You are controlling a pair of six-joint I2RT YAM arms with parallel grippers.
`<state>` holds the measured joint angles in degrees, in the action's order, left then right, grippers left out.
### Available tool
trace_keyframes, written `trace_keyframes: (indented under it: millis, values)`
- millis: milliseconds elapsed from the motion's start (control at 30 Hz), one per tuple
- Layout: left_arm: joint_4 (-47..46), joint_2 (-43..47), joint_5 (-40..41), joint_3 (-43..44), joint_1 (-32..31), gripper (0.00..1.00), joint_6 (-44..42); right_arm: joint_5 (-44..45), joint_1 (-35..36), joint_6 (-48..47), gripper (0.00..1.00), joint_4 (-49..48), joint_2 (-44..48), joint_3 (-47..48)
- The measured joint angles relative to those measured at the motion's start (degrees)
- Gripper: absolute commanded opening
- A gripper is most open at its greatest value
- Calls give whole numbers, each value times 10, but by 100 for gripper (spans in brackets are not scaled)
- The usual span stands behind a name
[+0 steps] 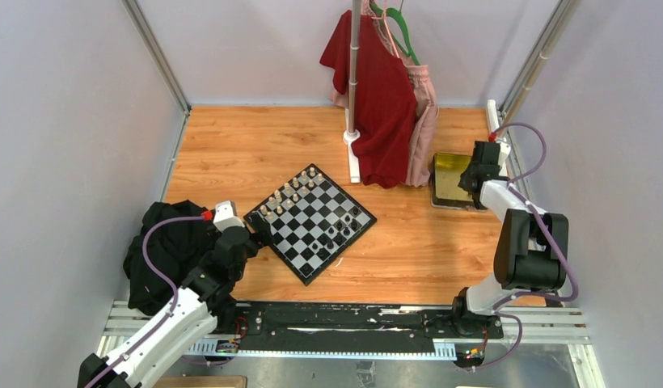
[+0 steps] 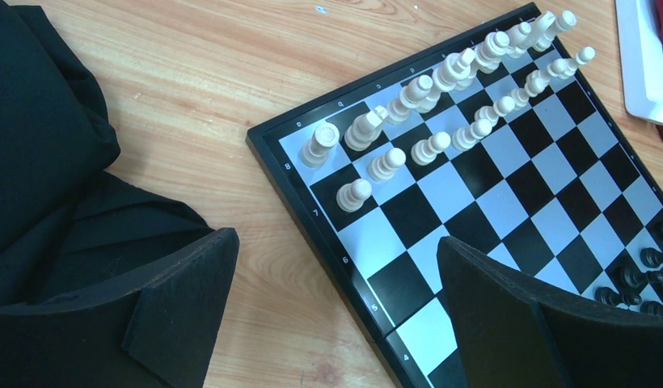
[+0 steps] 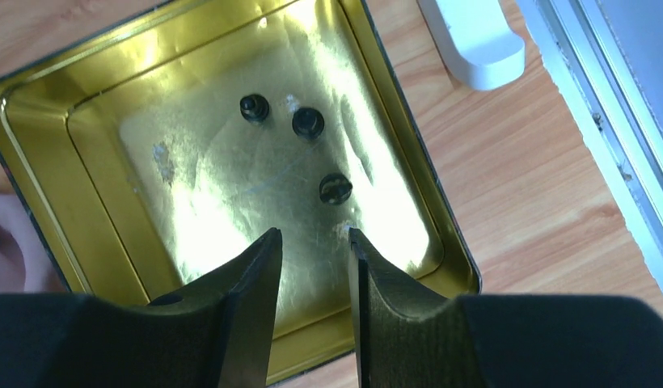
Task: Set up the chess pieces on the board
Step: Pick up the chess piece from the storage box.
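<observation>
The board lies turned like a diamond on the wooden table. Cream chess pieces stand in two rows along its far-left edge. Several black chess pieces cluster on its right side. My left gripper hovers open over the board's left rim, with nothing between its fingers. My right gripper is open above the yellow tray, holding nothing. Three black pieces lie in the tray: two side by side, and one just ahead of my fingertips.
A black cloth is heaped left of the board, beside my left arm. A red garment and a pink one hang on a stand whose white base sits behind the board. Cage walls close in the table.
</observation>
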<state>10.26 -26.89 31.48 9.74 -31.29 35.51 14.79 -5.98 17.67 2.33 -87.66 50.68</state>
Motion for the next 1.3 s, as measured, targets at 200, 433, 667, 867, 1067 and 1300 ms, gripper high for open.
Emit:
trace_keyframes:
  millis: [200, 433, 667, 867, 1067, 1300]
  values:
    - [-1, -1, -1, 0, 0, 100, 0, -5, -15, 5, 40, -15, -27, 25]
    - [-4, -3, -3, 0, 0, 100, 0, -9, -24, 6, 40, -28, -64, 42]
    - [-4, -3, -4, 0, 0, 100, 0, -13, -30, 6, 40, -28, -71, 43]
    - [-4, -3, -4, 0, 0, 100, -1, -18, -36, 9, 39, -32, -87, 44]
    - [-4, -3, -4, 0, 0, 100, -1, -28, -40, 10, 36, -32, -104, 49]
    - [-5, -3, -4, 0, 0, 100, -1, -33, -48, 13, 28, -33, -110, 51]
